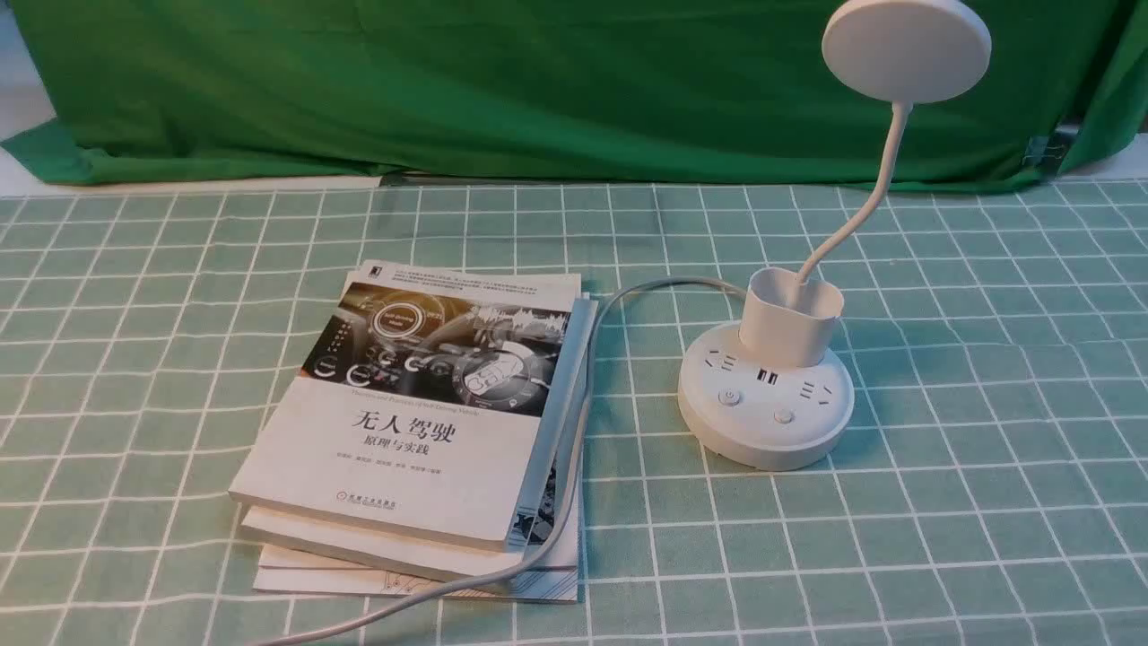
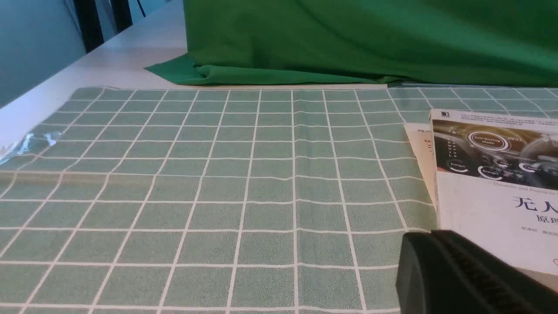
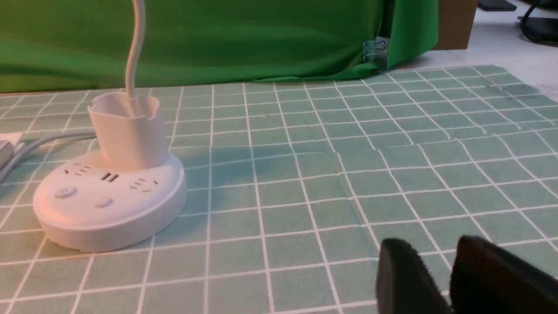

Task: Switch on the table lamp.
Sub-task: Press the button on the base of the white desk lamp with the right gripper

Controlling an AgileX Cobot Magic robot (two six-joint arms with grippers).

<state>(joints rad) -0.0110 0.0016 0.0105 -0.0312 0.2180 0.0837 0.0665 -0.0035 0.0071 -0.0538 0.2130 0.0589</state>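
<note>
Table lamp [image 1: 789, 345] stands upright on the check tablecloth [image 1: 987, 502], R of centre. Round base [image 1: 762, 426] has sockets on top & two buttons [image 1: 731, 397] side by side near its front edge. Cup holder [image 3: 126, 131] stands on the back part of the base. Thin neck [image 1: 874, 188] comes up out of it & bends R to the flat disc head [image 1: 906, 49], seen vs the green backdrop [image 1: 448, 81]. Can't tell if it's lit. White cord [image 1: 583, 422] runs L from behind the base, then along the R edge of a stack of books [image 1: 404, 431] & off the near edge of the front view. Books are near the lamp on its L, not touching the base.

My right claw [image 3: 436, 257] is well above the cloth, R of the base & well apart from it. Its two dark fingers [image 3: 405, 279] are parted a bit w/ nothing btwn, so released. Of my left claw [image 2: 457, 270] only one dark bit shows, by the top book's near corner. It's clenched. Binder clip [image 3: 375, 48] grips the backdrop at far R.
</note>
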